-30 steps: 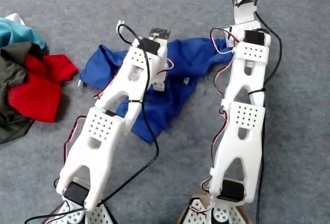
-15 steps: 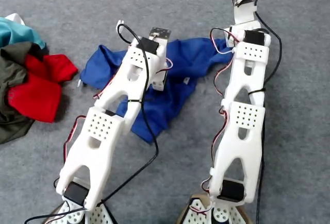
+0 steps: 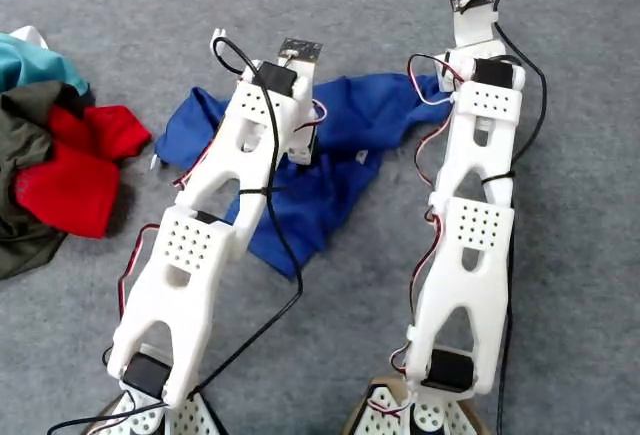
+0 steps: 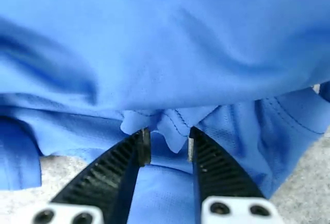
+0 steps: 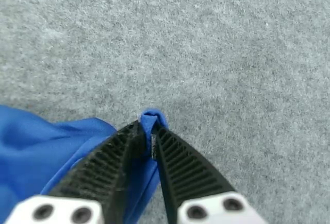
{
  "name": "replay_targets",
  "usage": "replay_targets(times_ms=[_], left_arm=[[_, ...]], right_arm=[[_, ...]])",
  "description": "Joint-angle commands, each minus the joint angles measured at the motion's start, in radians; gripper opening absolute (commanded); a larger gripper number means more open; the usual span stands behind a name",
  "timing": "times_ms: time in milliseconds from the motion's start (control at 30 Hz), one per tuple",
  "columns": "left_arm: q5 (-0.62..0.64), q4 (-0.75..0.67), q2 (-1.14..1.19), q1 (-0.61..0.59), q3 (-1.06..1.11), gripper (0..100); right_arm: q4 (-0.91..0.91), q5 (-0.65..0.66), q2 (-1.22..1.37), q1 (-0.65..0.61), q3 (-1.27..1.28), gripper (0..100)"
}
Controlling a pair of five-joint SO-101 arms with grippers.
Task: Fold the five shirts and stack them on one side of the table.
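**High view**
- Counter (image 3: pixel 580 205): grey, felt-like surface carrying both arms and all the clothes.
- Blue shirt (image 3: pixel 340 170): crumpled and spread out mid-counter, partly under the left arm, with one far corner drawn out toward the right arm's wrist.
- Left arm (image 3: pixel 215 225): angled across the blue shirt, wrist end above the far part of the cloth.
- Right arm (image 3: pixel 475 205): stretched almost straight toward the far edge, wrist just beside the blue shirt's far right corner.
- Red shirt (image 3: pixel 75 170): bunched at the counter's left edge, apart from the blue shirt.
- Dark green shirt (image 3: pixel 25 115): touching the red shirt and partly beneath it.
- Teal shirt (image 3: pixel 35 63): at the far end of the same heap, touching the dark green shirt.

**Left wrist view**
- Left tool (image 4: pixel 167 139): jaws parted by a narrow gap, tips right at a small hem flap of the blue shirt (image 4: pixel 170 54). Flap hanging between the tips, not seen squeezed from either side.
- Cloth: broad smooth folds beyond the tips, more of it beneath the fingers (image 4: pixel 113 167).
- Counter (image 4: pixel 56 167): grey patches showing past the cloth's edge.

**Right wrist view**
- Right tool (image 5: pixel 153 136): jaws pressed together, pinching a small tip of the blue shirt (image 5: pixel 46 152) that pokes out just past the fingertips.
- Cloth: trailing back from the pinch along one finger, lying on the counter.
- Counter (image 5: pixel 232 54): bare grey surface beyond the tips.
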Motion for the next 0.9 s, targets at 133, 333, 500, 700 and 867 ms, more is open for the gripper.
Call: replay_targets(times_ms=[133, 333, 500, 700, 867], left_arm=[[-0.006, -0.035, 0.005, -0.005, -0.023, 13], [0.0, -0.054, 0.062, -0.011, -0.028, 13], [0.002, -0.003, 0.065, -0.002, -0.124, 5], [0.002, 0.034, 0.071, 0.0, -0.192, 3], [0.002, 0.035, 0.09, -0.002, -0.201, 3]], right_arm=[[-0.011, 0.011, -0.01, 0.008, -0.056, 0.2], [-0.009, 0.011, -0.01, 0.008, -0.056, 0.2], [-0.012, 0.011, -0.01, 0.008, -0.056, 0.2], [-0.014, 0.011, -0.01, 0.008, -0.056, 0.2], [-0.014, 0.011, -0.01, 0.008, -0.056, 0.2]])
